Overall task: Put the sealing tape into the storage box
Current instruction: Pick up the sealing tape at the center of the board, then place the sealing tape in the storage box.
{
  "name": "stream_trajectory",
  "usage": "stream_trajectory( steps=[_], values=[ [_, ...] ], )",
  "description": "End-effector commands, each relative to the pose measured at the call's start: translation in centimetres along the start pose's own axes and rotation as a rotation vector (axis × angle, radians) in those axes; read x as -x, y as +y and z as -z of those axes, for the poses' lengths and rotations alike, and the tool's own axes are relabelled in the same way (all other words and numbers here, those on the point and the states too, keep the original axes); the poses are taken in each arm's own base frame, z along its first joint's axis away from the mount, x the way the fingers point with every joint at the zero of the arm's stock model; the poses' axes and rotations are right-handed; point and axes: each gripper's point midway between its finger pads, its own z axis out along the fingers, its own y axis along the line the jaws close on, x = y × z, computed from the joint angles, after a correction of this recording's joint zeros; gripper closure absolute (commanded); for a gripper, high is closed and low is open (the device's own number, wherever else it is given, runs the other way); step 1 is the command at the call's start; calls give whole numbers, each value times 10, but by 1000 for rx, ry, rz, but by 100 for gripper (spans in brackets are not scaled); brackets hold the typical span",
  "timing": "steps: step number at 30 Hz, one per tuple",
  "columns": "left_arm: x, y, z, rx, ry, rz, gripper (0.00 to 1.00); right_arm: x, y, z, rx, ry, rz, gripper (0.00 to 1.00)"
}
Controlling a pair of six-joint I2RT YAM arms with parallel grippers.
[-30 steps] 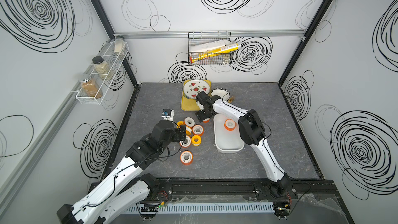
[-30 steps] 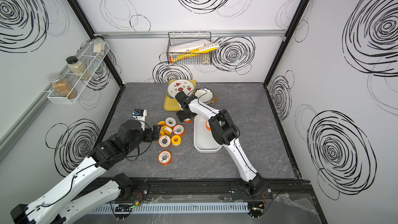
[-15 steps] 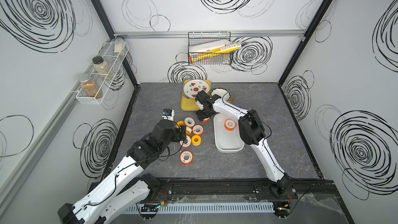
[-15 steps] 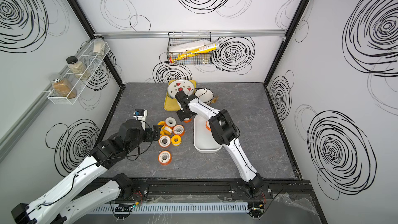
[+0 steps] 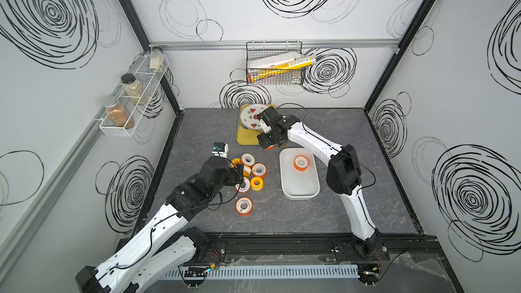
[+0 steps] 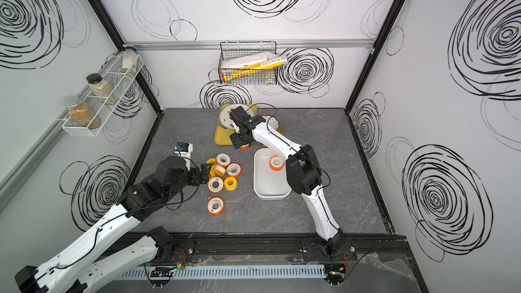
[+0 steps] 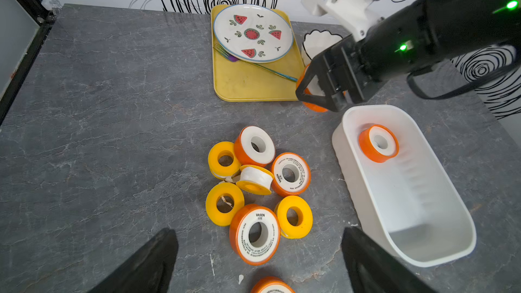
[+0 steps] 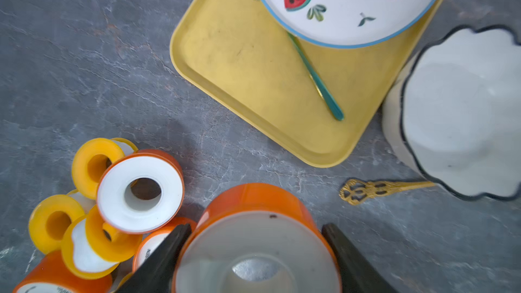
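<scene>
Right gripper (image 8: pixel 256 228) tight around orange spool (image 8: pixel 253 198), arm outstretched; left gripper (image 7: pixel 258 232) wide apart.

We see a booth of white walls (image 5: pixel 253 29) scribbled with black swirls, edged by black posts (image 5: pixel 132 12). A dark grey marbled bench (image 5: pixel 366 207) fills the bottom. A wire shelf (image 5: pixel 115 131) holding jars (image 5: pixel 132 88) hangs on a side wall, and a wire basket (image 5: pixel 282 80) hangs on the back wall.

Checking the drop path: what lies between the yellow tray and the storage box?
An orange tape spool in the right gripper's jaws, seen in the left wrist view.
</scene>
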Motion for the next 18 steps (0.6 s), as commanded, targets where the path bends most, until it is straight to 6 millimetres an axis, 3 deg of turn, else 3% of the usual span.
stream_trajectory(
  steps=[1, 5, 9, 18],
  values=[
    [6, -1, -1, -10, -32, 1, 3, 2, -9, 32, -56, -38, -15, 41],
    [6, -1, -1, -10, -31, 1, 2, -4, -18, 62, -80, -95, -32, 41],
    [7, -1, 0, -11, -35, 3, 2, -25, -29, 87, -107, -139, -64, 42],
    [7, -2, 0, -16, -33, 3, 2, -104, -40, 94, -91, -122, -119, 43]
  ],
)
